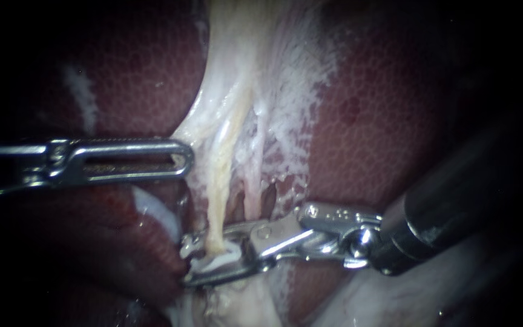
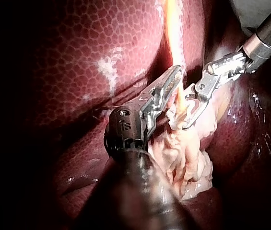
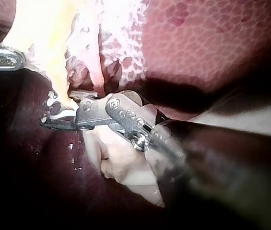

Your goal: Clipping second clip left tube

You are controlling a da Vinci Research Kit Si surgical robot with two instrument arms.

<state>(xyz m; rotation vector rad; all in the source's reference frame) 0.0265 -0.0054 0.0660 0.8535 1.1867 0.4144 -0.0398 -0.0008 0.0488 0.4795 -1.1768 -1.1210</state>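
Closest to us is our right instrument [image 1: 196, 263]. Its jaws are narrowed onto a white clip [image 1: 222, 260], and the left tube [image 1: 220, 181] sits inside that clip. The tube is a pale yellow strand that runs down from the fanned white tissue and enters the jaws low in the endoscope view.

We judge the main risk to be a partial bite. If the clip does not span the whole strand, it could close across only part of it or slide off. Just beside the tube runs a thinner pink strand [image 1: 252, 191], and a wider bite could catch it too. The lower jaw lies just over the pale tissue below the clip and could scrape it.

Our left instrument [image 1: 177, 160] rests beside the tube higher up. Its jaws are closed. If it nudges the strand, the tube could shift inside the clip.
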